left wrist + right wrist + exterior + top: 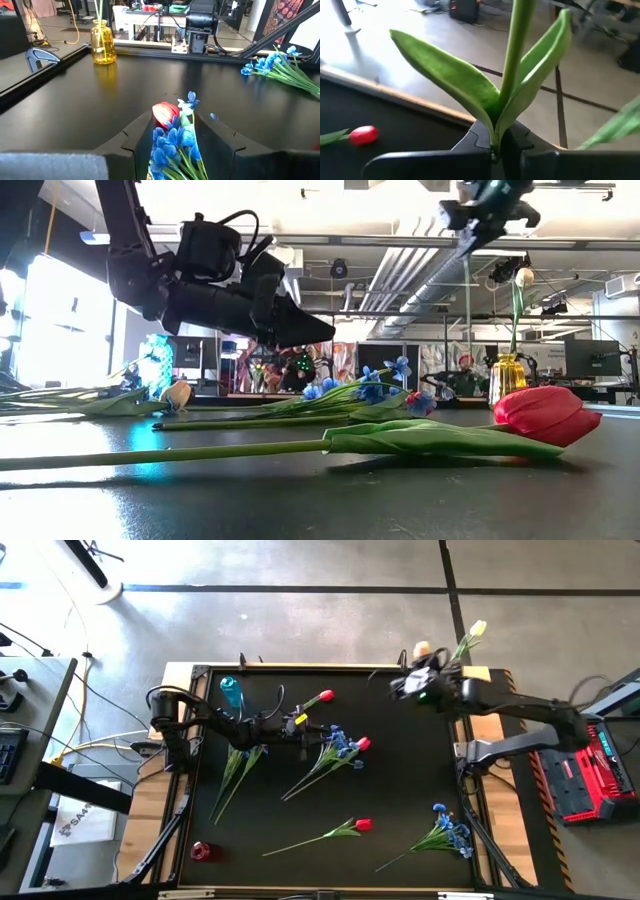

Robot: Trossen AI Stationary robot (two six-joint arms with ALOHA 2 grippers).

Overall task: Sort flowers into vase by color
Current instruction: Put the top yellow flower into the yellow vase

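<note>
My right gripper [428,678] is high over the table's far right corner, shut on a pale cream tulip [477,629] whose bloom points past the far edge. A yellow vase [507,376] below it holds another cream tulip [523,277]. My left gripper [318,732] is open, above a spray of blue blossoms [172,142] and a red tulip [164,114] lying mid-table; its fingers stand either side of them and touch nothing. Other red tulips [325,697] [361,825] and a blue spray [452,831] lie flat on the table. My right gripper pinches the cream tulip's green stem [496,142] between its two fingers, right where two long leaves [450,75] branch off. The stem runs on straight away from the fingers. The flower is lifted clear of the table.
A blue vase [230,691] stands at the far left and a red vase [200,852] at the near left corner. Several green stems [236,766] lie under my left arm. Bare black table lies between the flowers.
</note>
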